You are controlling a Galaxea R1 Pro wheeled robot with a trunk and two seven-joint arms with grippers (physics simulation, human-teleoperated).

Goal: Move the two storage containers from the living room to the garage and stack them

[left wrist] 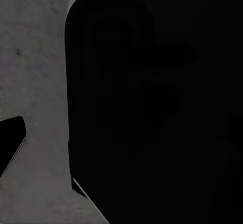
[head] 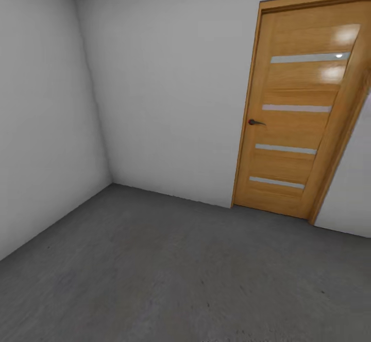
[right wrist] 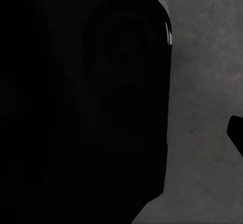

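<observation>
I am in the garage, facing a corner of plain pale grey walls (head: 165, 89) above the dark grey concrete floor (head: 170, 270). The two storage containers and the living room are out of view. In the left wrist view a large black rounded body (left wrist: 152, 107) of the robot hangs over the floor (left wrist: 35, 57), with one dark fingertip (left wrist: 10, 143) at the frame edge. The right wrist view has the same black body (right wrist: 81, 107) over concrete (right wrist: 202, 107), and a dark tip (right wrist: 237, 133) at its edge. Neither view lets me judge the jaws.
A wooden door (head: 299, 120) with four frosted strips and a dark handle (head: 254, 122) stands shut at the right of the far wall. The walls meet in a corner at the far left. Bare concrete stretches from me to both walls.
</observation>
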